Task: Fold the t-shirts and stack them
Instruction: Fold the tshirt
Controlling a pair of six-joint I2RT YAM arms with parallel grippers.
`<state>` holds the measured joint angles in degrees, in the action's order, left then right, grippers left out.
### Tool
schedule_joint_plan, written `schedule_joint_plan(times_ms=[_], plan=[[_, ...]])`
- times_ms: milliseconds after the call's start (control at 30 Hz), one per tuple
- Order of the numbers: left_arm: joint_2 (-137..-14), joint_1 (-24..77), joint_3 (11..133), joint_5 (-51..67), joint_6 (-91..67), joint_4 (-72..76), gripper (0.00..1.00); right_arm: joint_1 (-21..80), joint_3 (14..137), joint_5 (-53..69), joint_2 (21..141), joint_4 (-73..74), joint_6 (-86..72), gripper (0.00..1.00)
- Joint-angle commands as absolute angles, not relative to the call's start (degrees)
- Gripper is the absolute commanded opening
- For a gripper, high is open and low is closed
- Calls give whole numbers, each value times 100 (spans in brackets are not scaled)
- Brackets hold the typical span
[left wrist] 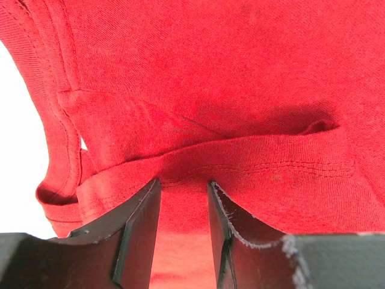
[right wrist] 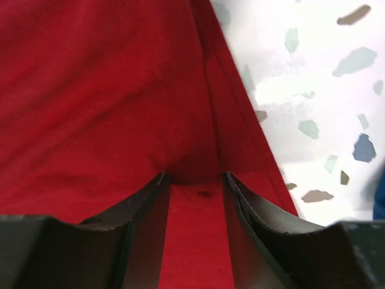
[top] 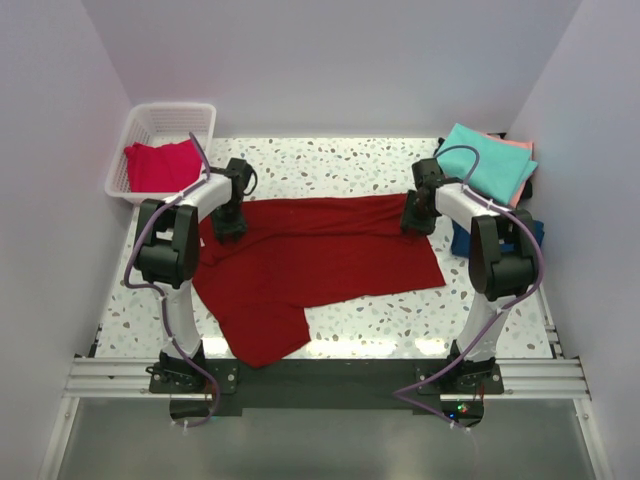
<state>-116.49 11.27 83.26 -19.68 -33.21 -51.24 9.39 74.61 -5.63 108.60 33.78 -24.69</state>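
The dark red shirt (top: pixel 320 255) lies spread on the table (top: pixel 380 320). The left gripper (top: pixel 232 228) and right gripper (top: pixel 415 222) rest on the edge of its folded-over strip, fingers parted, gripping nothing (cloth shows in each gap). Best to pinch both corners evenly and fold them toward the near edge together.

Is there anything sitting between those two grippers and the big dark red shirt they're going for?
Nothing visible. The left gripper and right gripper are both down at the edge of the folded-over strip of the dark red shirt, and the wrist views show only its cloth right at their tips.
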Motion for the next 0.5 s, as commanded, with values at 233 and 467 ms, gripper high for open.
schedule_joint_plan(times_ms=[233,467], plan=[[-12270,1046,7963,-2021,-3278,-4948,42,976,7707,-307,10899,3076,-2602,0],[-12357,1046,7893,-2022,-3287,-4931,43,976,8770,-536,10916,3593,-2426,0]])
